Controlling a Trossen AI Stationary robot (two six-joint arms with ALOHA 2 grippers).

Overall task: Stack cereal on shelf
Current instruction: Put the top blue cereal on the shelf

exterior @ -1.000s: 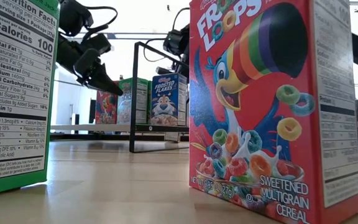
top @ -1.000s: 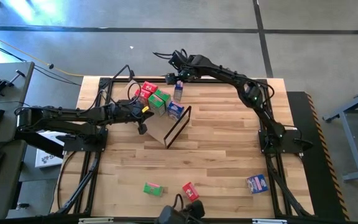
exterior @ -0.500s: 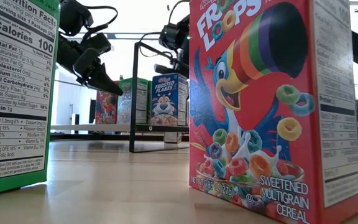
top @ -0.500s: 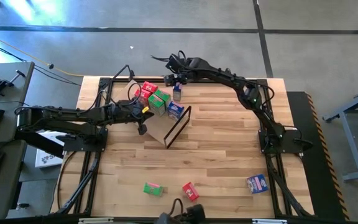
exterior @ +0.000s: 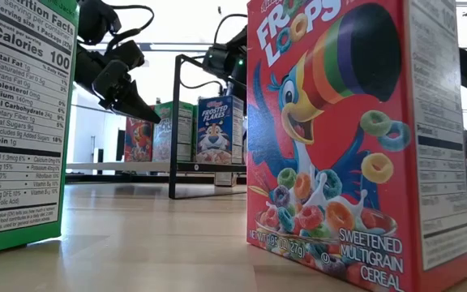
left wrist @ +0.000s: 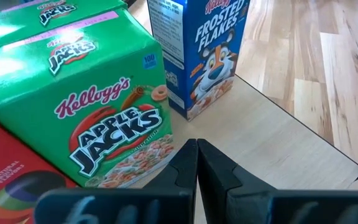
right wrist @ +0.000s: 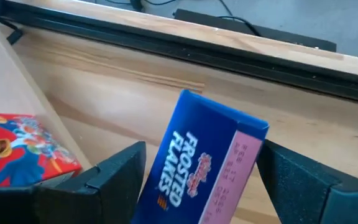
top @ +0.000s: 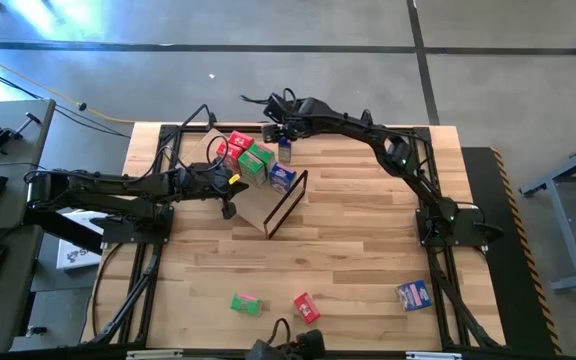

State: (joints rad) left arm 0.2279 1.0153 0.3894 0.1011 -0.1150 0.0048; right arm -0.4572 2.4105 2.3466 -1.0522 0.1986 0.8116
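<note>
The shelf is a tan plywood panel (top: 253, 208) with a dark metal frame (top: 290, 198) at its right end. On it stand two red boxes (top: 240, 143), two green Apple Jacks boxes (left wrist: 86, 118) and a blue Frosted Flakes box (left wrist: 204, 56). My left gripper (left wrist: 196, 149) is shut and empty, just above the panel in front of the green boxes. My right gripper (right wrist: 201, 180) is open over a second blue Frosted Flakes box (right wrist: 207, 162) standing on the tabletop (top: 368, 230) at the shelf's far side (top: 285, 151). Its fingers stand on either side of that box; I cannot tell whether they touch it.
Three loose boxes lie near the table's front edge: green (top: 246, 303), red (top: 306, 307) and blue (top: 414, 294). The green (exterior: 23, 122) and red (exterior: 355, 138) ones fill much of the low view. Bare wood lies between them and the shelf.
My right gripper has come down a little, staying over the blue box beyond the shelf. The box stands where it was.
</note>
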